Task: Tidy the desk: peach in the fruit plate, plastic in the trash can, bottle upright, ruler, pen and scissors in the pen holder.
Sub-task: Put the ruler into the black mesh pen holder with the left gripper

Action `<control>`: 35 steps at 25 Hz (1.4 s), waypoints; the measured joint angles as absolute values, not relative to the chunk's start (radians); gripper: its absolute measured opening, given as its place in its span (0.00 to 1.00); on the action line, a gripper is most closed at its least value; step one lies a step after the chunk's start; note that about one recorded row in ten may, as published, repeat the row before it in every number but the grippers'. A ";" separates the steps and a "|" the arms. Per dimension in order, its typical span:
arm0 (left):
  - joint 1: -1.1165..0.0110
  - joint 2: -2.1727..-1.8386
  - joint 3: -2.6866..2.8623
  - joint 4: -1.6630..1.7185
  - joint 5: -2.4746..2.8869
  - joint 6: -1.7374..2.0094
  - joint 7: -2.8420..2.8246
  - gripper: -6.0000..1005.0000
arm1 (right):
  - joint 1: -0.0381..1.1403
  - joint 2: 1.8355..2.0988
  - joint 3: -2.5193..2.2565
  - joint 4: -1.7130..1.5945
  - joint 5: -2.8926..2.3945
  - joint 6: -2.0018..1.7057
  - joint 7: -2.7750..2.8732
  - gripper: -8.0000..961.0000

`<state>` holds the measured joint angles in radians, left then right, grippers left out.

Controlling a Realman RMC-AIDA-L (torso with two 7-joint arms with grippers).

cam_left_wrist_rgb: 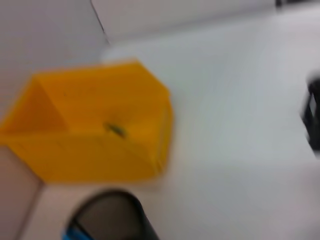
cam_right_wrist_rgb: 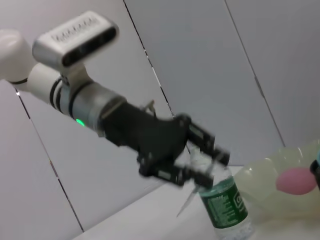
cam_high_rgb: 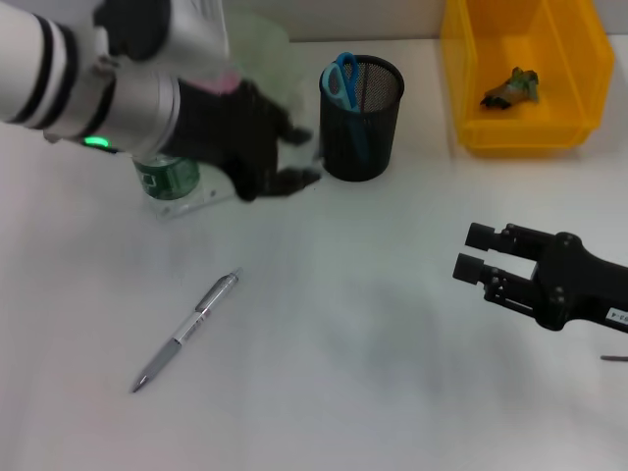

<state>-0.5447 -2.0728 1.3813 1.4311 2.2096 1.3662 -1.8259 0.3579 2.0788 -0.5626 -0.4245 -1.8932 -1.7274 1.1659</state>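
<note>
Seemingly pinching ruler (cam_right_wrist_rgb: 189, 204), left tool (cam_high_rgb: 294, 157)

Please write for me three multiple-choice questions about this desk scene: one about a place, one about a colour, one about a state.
1. Where are the scissors?
A in the fruit plate
B in the pen holder
C on the floor

2. What colour is the bin?
A black
B green
C yellow

3. How is the right pincer?
A open above the desk
B shut on a peach
C shut on a ruler

Answers:
1 B: the blue handles stick out of the black mesh cup.
2 C: its walls are bright yellow.
3 A: its fingers are spread, with nothing between them.

The left pincer is beside the bottle.
</note>
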 joint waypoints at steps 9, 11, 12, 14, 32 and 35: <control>-0.454 -2.075 1.433 1.461 1.838 1.137 -1.747 0.40 | 0.353 2.078 -0.568 -0.383 -1.895 -1.726 1.146 0.56; -0.451 -2.074 1.456 1.429 1.743 1.075 -1.728 0.40 | 0.354 2.078 -0.568 -0.365 -1.894 -1.726 1.130 0.56; -0.454 -2.075 1.472 1.387 1.653 1.035 -1.694 0.40 | 0.354 2.078 -0.569 -0.355 -1.894 -1.726 1.122 0.56; -0.456 -2.076 1.477 1.362 1.600 1.018 -1.670 0.40 | 0.357 2.079 -0.570 -0.333 -1.894 -1.726 1.104 0.56; -0.580 -2.080 1.730 0.752 0.466 0.941 -0.884 0.40 | 0.387 2.085 -0.574 -0.217 -1.901 -1.697 1.028 0.56; -0.611 -2.080 1.766 0.704 0.389 0.940 -0.841 0.40 | 0.393 2.086 -0.575 -0.198 -1.902 -1.690 1.019 0.56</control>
